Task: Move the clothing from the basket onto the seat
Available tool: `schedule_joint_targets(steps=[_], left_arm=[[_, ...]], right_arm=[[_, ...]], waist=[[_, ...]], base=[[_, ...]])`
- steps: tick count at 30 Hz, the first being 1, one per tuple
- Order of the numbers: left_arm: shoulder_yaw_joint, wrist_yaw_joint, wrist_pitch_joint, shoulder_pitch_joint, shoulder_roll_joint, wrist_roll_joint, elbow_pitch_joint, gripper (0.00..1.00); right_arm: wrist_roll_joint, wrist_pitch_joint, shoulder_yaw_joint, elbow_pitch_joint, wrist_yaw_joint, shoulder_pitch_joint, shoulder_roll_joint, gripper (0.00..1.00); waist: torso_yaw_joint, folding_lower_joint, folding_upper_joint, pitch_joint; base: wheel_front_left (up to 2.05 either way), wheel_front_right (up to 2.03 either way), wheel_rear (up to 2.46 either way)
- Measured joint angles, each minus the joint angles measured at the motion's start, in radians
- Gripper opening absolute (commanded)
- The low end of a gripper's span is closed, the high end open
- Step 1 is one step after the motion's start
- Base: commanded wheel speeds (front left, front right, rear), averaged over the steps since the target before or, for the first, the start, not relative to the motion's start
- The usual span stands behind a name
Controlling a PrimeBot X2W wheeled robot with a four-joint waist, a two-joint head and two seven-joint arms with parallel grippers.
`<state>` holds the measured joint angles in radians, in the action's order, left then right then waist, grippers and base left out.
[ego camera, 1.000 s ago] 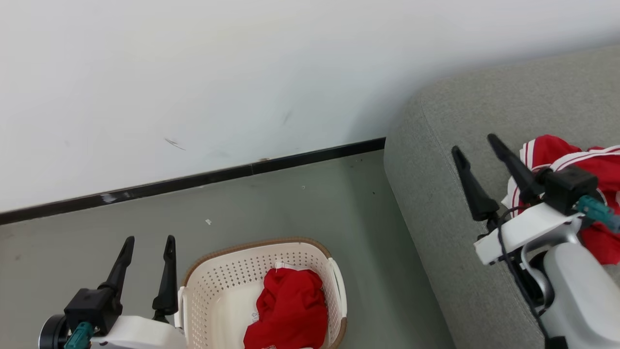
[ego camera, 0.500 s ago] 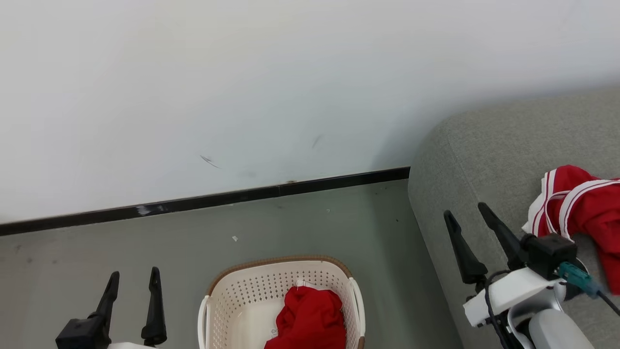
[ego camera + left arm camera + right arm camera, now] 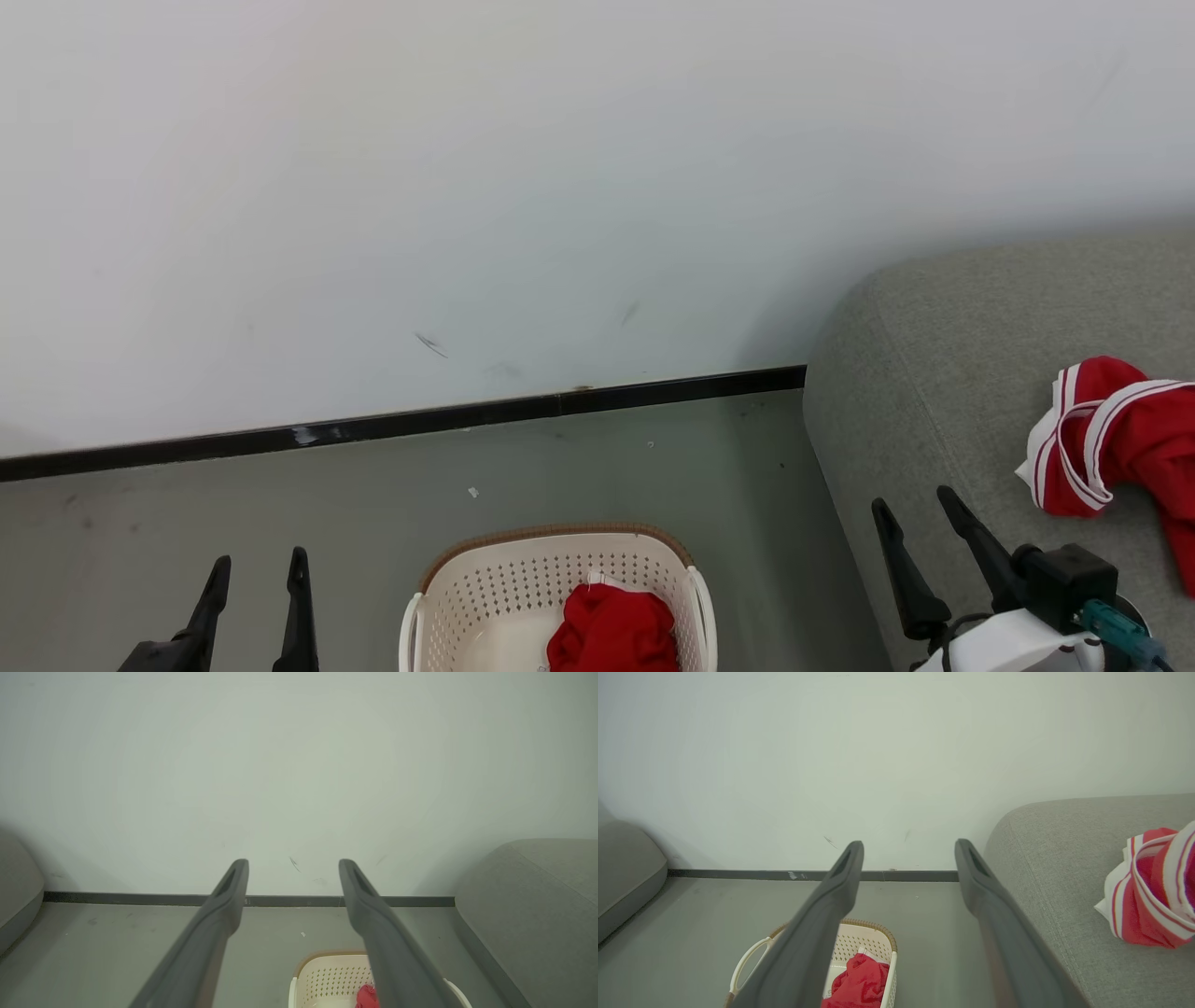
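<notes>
My left gripper [image 3: 260, 560] has its two dark fingers spread wide, and nothing is between them. It sits at the lower left of the head view, over the grey floor [image 3: 280, 504], just left of the basket [image 3: 551, 534]. It is not touching the basket.

My right gripper [image 3: 911, 499] has its fingers spread wide too, and they hold nothing. It sits at the lower right of the head view, by the left edge of the seat [image 3: 934, 373]. In the right wrist view I see bare wall and floor in the gap between the two fingers.

The basket stands on the floor between my two grippers. It is near the side of the seat but apart from it. It is cream with lots of little holes and a brown rim. A red bundle [image 3: 611, 630] lies crumpled inside it, on the side nearer the seat.

The seat is big and grey. A red striped piece [image 3: 1111, 439] lies on top of it, to the right of my right gripper and apart from it. It runs off the right edge of the head view, so I cannot see all of it.

Behind everything is a pale wall [image 3: 467, 187] with a black strip [image 3: 467, 417] along the bottom. At the far left of the right wrist view is another grey cushion [image 3: 626, 868], well apart from the basket.
</notes>
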<state>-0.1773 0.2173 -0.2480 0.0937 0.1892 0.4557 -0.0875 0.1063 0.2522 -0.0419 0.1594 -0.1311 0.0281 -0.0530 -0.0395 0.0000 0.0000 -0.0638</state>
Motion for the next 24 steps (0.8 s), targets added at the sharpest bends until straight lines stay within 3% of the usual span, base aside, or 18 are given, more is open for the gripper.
schedule_joint_targets(steps=[24], left_arm=[[0.001,0.006,0.0,0.017,0.004,-0.002,0.036,1.0]], right_arm=[[-0.036,0.0,-0.002,-0.098,0.0,0.052,0.013,1.0]], waist=[[0.007,0.0,0.0,0.008]], base=[[0.0,0.0,0.0]])
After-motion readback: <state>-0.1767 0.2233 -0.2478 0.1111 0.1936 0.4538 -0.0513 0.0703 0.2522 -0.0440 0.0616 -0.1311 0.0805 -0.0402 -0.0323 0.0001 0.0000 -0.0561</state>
